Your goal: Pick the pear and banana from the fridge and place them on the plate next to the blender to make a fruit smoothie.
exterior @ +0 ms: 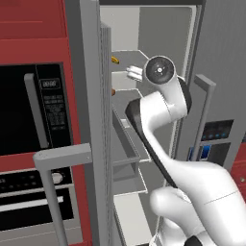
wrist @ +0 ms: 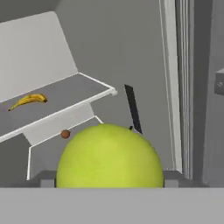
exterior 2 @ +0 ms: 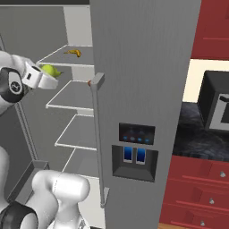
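Hold claw (exterior 2: pixel 48 75) pinched on rounded yellow-green fruit (wrist: pixel 109 157), likely the pear, then back straight out of tall grey fridge (exterior 2: pixel 143 67), clearing white shelf (wrist: pixel 65 94) under curved yellow banana (wrist: pixel 28 100).

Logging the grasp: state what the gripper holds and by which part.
The gripper is shut on a rounded yellow-green fruit, clamped at its sides. The banana lies on a fridge shelf.

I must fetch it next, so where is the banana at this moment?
The banana lies on the top white shelf inside the fridge, apart from the gripper; in the hand view it is at the upper left.
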Tool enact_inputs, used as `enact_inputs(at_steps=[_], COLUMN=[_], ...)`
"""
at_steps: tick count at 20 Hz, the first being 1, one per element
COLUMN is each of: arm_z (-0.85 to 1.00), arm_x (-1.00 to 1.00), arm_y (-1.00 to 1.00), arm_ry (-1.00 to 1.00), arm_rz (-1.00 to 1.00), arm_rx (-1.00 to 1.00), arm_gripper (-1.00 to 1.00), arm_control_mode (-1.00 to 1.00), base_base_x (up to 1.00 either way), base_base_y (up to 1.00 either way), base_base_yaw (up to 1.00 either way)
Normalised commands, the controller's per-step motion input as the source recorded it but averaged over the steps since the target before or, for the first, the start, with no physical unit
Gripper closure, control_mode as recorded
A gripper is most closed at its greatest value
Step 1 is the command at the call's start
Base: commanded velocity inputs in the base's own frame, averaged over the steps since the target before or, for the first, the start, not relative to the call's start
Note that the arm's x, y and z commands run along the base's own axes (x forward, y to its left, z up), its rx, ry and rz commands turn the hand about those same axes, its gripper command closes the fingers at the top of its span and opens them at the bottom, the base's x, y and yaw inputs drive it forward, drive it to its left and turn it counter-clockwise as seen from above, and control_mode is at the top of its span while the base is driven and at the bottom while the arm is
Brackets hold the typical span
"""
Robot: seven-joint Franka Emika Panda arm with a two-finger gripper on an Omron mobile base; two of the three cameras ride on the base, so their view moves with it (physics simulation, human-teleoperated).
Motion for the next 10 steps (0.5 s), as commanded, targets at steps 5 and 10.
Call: enact_inputs(at_steps=[5,10], arm_z=[-0.77,-0.62], arm_x=[-1.00,-0.84], arm_y=[-0.56,-0.72], arm_ry=[0.31,0.14], arm_rz=[-0.05,0.00], arm_rx=[0.27,0.31], arm_gripper=[1.00,1.00], arm_control_mode=[-1.00,-1.00], base_base_x=[0.00,0.00], base_base_y=[0.00,0.00], base_base_yaw=[0.00,0.00])
